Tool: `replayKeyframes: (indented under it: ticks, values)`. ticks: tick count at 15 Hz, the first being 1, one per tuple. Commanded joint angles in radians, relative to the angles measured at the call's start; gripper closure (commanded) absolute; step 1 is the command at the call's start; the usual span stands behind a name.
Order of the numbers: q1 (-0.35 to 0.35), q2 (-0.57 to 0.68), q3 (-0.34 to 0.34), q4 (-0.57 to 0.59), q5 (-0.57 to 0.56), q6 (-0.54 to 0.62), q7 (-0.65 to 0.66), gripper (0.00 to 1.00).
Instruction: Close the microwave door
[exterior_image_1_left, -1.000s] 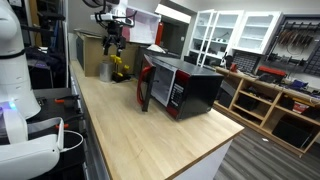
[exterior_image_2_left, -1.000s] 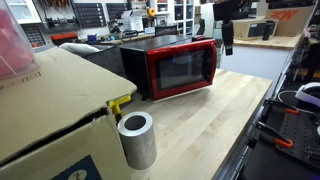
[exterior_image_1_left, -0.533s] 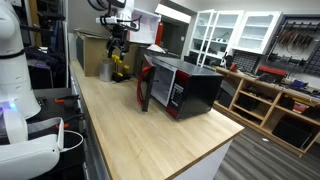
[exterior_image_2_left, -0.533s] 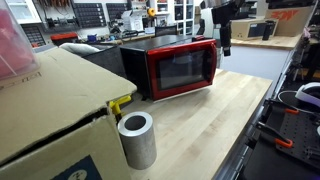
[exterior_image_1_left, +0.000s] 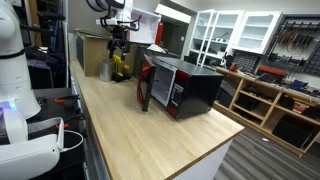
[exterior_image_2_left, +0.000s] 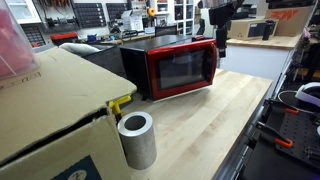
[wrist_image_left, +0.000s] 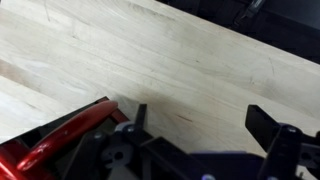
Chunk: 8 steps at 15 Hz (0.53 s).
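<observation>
The microwave stands on the wooden table, black casing and red front. In both exterior views its door stands partly open, swung out from the front. My gripper hangs in the air above the table beside the door's free edge, apart from it. In the wrist view the gripper is open and empty, with bare wood between its fingers. A red corner of the microwave shows at lower left.
A brown cardboard box stands at the table's far end with a yellow item beside it. A grey cylinder stands near the box. White glass-fronted cabinets and wooden shelves lie beyond the table.
My gripper has shifted slightly sideways, closer to the microwave. The door has not visibly moved.
</observation>
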Motion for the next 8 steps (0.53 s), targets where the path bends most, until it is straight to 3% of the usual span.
replayKeyframes:
  ticks: [1, 8]
  values:
    - [0.002, 0.035, 0.027, -0.015, -0.019, 0.132, 0.065, 0.0]
    - [-0.033, 0.162, 0.029, 0.011, -0.095, 0.321, 0.194, 0.0]
